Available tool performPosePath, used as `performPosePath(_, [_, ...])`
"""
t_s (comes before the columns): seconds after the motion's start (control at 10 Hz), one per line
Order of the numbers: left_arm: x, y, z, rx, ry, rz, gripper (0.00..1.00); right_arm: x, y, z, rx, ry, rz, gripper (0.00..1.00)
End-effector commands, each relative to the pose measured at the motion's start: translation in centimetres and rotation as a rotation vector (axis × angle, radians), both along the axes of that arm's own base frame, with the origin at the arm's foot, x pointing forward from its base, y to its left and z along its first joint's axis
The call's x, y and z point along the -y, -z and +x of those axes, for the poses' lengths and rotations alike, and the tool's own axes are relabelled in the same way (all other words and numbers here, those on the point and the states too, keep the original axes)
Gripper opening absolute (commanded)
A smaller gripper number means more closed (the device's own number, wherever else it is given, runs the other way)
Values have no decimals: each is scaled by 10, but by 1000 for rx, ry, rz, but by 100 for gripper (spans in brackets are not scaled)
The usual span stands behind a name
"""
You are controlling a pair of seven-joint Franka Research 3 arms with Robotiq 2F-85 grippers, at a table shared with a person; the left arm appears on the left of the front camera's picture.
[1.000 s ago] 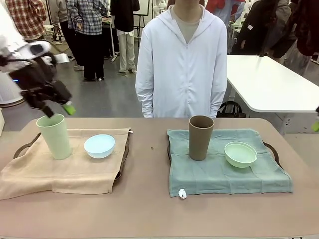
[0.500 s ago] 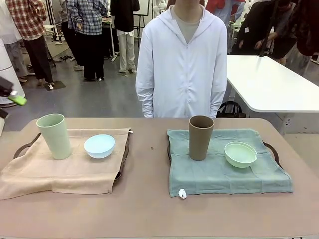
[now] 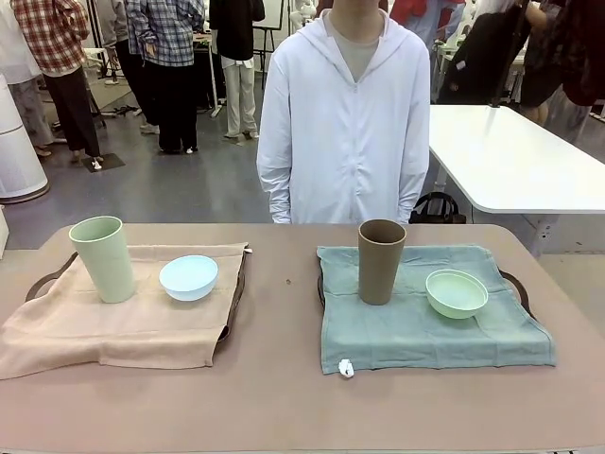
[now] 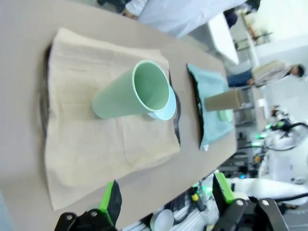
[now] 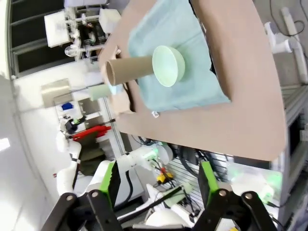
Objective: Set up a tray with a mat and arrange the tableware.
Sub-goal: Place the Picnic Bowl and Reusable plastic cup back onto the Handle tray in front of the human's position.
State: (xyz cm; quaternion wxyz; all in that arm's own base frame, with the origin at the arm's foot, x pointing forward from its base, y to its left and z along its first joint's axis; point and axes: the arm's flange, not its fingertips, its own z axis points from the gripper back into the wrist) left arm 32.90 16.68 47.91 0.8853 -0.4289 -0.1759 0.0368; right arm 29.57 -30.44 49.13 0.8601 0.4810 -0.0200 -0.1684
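Observation:
A pale green cup and a light blue bowl stand on a beige mat draped over a dark tray at the left. At the right, a brown cup and a mint green bowl stand on a teal mat over a second tray. My left gripper hangs open and empty, high above and well back from the green cup and beige mat. My right gripper is open and empty too, far from the brown cup and mint bowl.
A person in a white hooded jacket stands at the table's far edge, hands down. A small white tag lies at the teal mat's front corner. Bare tabletop runs between the trays and along the front. A white table stands back right.
My left gripper, which hovered just above the pale green cup, has pulled away to the left and out of the front view. The tableware has not moved.

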Motion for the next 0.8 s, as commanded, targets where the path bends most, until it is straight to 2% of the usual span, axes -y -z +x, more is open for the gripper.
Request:
performPosePath(0.0, [21, 0, 0, 75, -12, -21, 100, 9, 13, -1, -6, 37, -27, 85])
performPosePath(0.1, [0, 0, 0, 0, 0, 0, 100, -9, 14, 3, -71, 125, -254, 85])
performPosePath(0.2, [0, 0, 0, 0, 0, 0, 100, 7, 6, -5, -9, 21, 6, 85])
performPosePath(0.3, [2, 0, 0, 14, -13, -22, 100, 14, 10, -2, -20, 61, -79, 85])
performPosePath(0.4, [7, -1, 5, -58, 54, -38, 100, 15, 11, -3, -48, -40, 72, 85])
performPosePath(0.5, [-10, -4, 13, -149, 98, -103, 100, 24, 13, -12, -48, -63, 156, 85])
performPosePath(0.7, [-43, -16, 9, -221, 155, -129, 100, 46, 20, -41, -25, -65, 330, 85])
